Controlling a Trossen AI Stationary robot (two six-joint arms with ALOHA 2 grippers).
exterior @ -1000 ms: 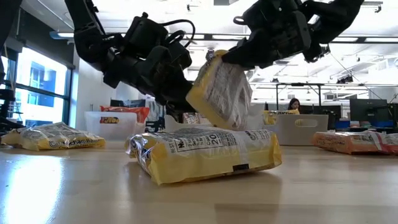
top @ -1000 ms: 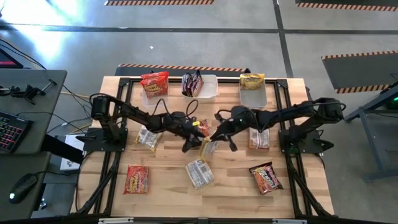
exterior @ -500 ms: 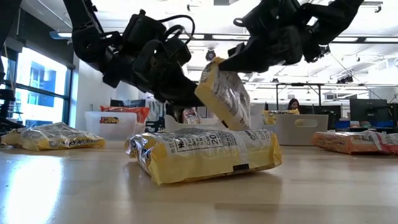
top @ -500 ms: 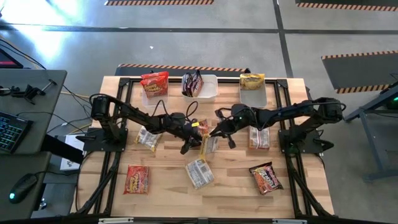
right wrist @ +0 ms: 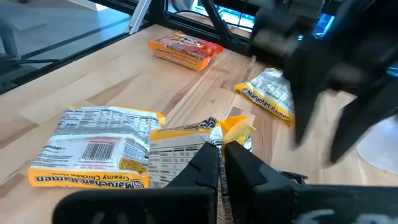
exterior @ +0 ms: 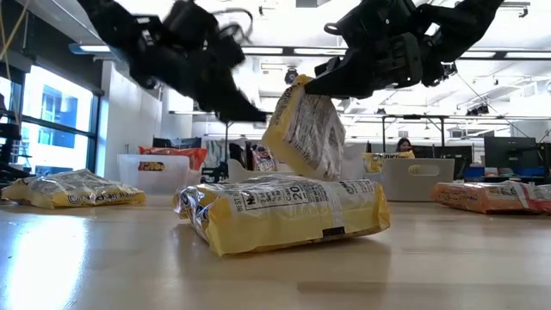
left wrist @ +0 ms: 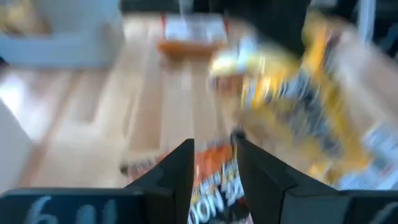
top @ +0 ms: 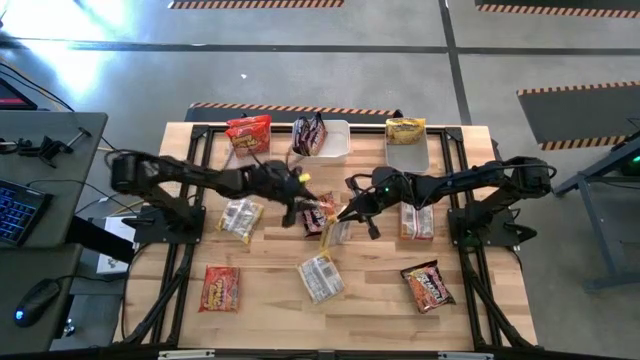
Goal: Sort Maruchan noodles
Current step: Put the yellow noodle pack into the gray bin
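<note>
Yellow packet (exterior: 306,129) hangs by one corner from the right gripper (top: 343,213), fingers pinched together on its top edge; it is clear of the table (top: 270,290), above mid-table, over another yellow packet (exterior: 280,211) lying flat. In the right wrist view the same held packet (right wrist: 186,146) shows at the fingertips.

Progress, judged from how things lie: partly done. Three tubs stand along the far edge. Left tub (top: 240,150) holds a red packet (top: 249,133), middle tub (top: 335,143) holds a dark packet (top: 308,133), right tub (top: 408,155) holds a yellow packet (top: 404,129).

Loose on the table:
- yellow packet near the left arm's base (top: 238,218)
- red packet at the near left (top: 219,288)
- yellow packet at near centre (top: 320,278)
- red packet at the near right (top: 428,286)
- orange-red packet beside the right arm (top: 416,222)
- orange-red packet at centre (top: 318,211), just by the left gripper

So most packets are still unsorted. The held yellow one presumably goes to the right tub.

Pose: right arm reaches in from the right, stretched low toward centre. Left arm reaches in from the left, elbow raised; left gripper (top: 293,206) hovers above centre, near the hanging packet. Left wrist view shows its fingers (left wrist: 180,177) a little apart, nothing between them, orange-red packet beneath.
</note>
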